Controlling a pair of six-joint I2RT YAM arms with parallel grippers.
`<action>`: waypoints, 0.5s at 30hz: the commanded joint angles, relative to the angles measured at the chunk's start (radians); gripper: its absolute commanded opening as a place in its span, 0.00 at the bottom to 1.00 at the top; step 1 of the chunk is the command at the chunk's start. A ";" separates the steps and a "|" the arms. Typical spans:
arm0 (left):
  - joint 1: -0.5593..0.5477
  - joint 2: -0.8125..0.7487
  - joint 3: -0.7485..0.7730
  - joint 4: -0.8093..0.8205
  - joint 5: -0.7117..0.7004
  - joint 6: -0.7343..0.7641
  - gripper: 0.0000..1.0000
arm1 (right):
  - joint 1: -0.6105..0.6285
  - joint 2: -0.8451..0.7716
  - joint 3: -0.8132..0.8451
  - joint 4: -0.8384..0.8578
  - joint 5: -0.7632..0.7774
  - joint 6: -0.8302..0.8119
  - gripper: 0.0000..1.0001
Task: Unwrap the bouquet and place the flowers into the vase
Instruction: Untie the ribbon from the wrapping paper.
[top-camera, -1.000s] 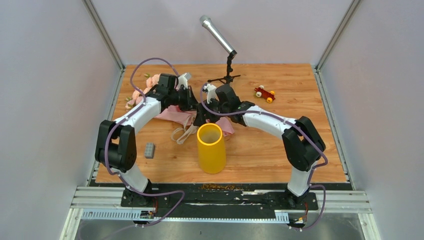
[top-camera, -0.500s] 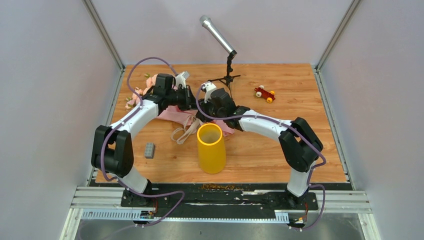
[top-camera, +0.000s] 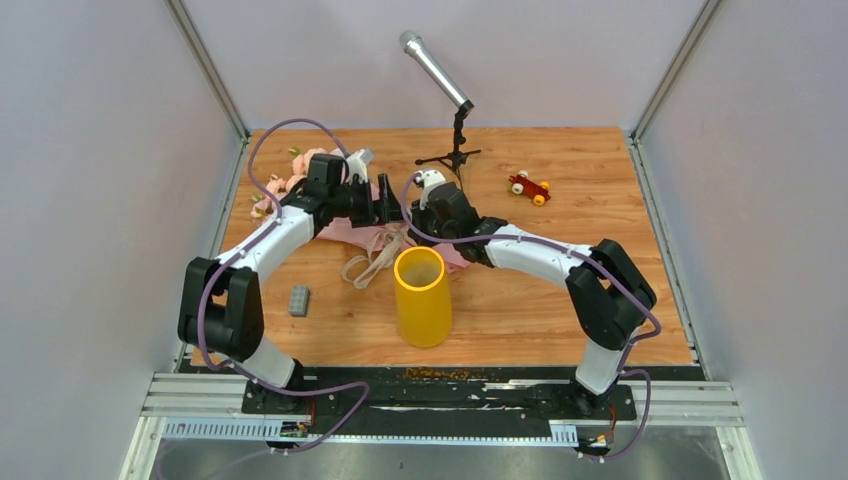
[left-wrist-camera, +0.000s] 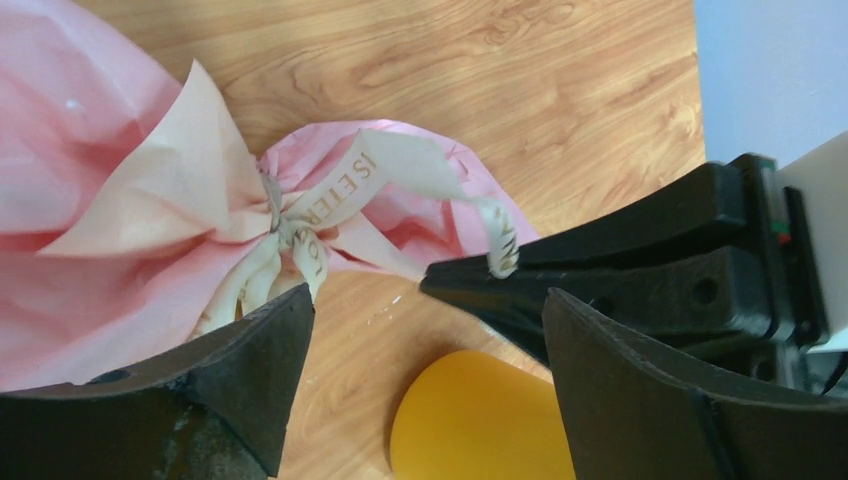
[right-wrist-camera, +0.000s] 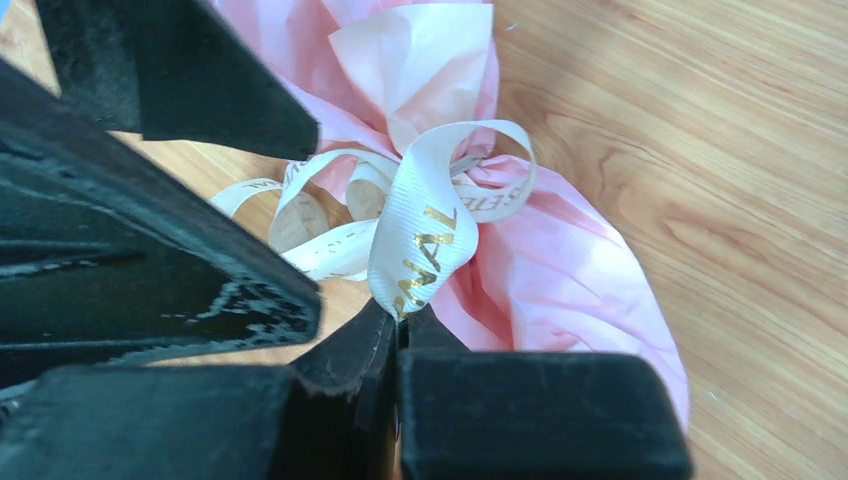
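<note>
Pale pink paper bouquet (top-camera: 345, 232) is lying diagonally on the wooden desk (top-camera: 600, 180), roses pointing far-left. Right fingers (right-wrist-camera: 398, 335) are pinching its beige ribbon (right-wrist-camera: 425, 235); left fingers (top-camera: 388, 200) are gaping, empty.

The wooden table (top-camera: 557, 331) is lit brightly and evenly; only faint shadows are cast. Wrist views are slightly softened.

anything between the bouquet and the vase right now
No object sits between them: the vase stands close on the near side of the bouquet, with only loose ribbon loops in the gap. But it is still wrapped: the ribbon knot is tied, the right gripper shut on one ribbon tail.
</note>
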 joint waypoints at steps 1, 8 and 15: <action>0.001 -0.121 -0.023 0.030 -0.080 0.044 0.94 | -0.008 -0.084 -0.021 -0.026 0.078 0.028 0.00; 0.005 -0.343 -0.233 0.006 -0.226 0.035 1.00 | -0.035 -0.085 -0.009 -0.058 0.122 0.045 0.00; 0.004 -0.449 -0.506 0.066 -0.408 -0.075 1.00 | -0.042 -0.100 0.016 -0.022 0.135 0.067 0.00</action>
